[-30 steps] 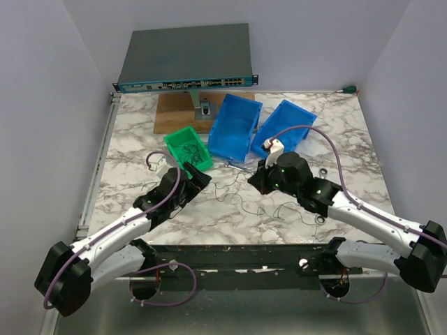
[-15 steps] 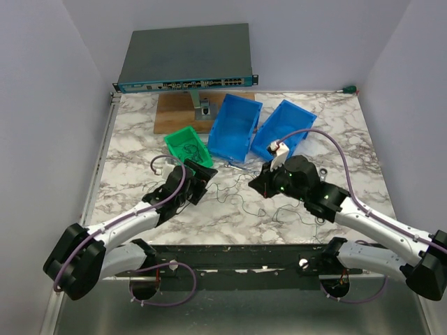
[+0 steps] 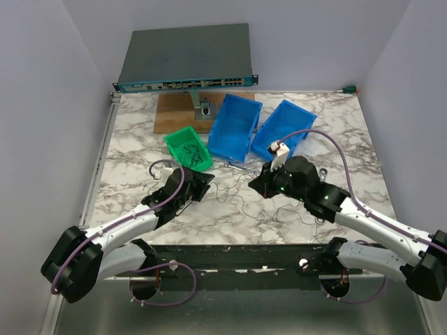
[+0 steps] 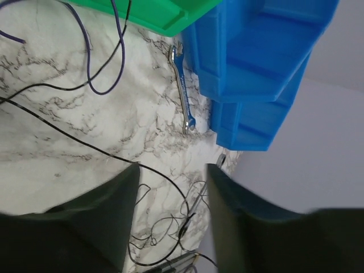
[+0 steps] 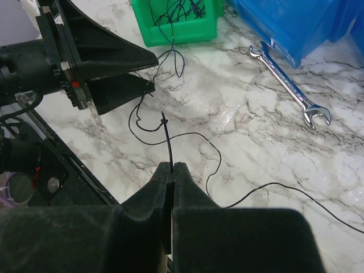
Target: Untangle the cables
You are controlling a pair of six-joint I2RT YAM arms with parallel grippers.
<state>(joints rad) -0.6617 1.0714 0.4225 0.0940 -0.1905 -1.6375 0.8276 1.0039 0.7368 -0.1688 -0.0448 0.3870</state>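
The cables are thin black and blue wires. A loose black tangle (image 3: 237, 199) lies on the marble between the two arms. My right gripper (image 5: 172, 165) is shut on one black cable (image 5: 166, 133), which rises from its tips to a small knot. My left gripper (image 4: 172, 168) hovers just left of the tangle (image 4: 165, 227) with its jaws apart; a black wire (image 4: 85, 145) runs across the gap and is not pinched. A blue wire (image 4: 91, 68) loops beside the green bin (image 4: 153, 11). From above, the left gripper (image 3: 206, 183) and right gripper (image 3: 255, 183) face each other.
The green bin (image 3: 188, 149) holds more wires. Two blue bins (image 3: 234, 125) (image 3: 283, 129) stand tilted behind it. A silver wrench (image 5: 290, 85) lies on the marble near them. A network switch (image 3: 185, 59) and a wooden board (image 3: 174, 112) sit at the back.
My left gripper has moved right toward the tangle and its jaws have narrowed. The right gripper has shifted slightly right, still pinching its cable.
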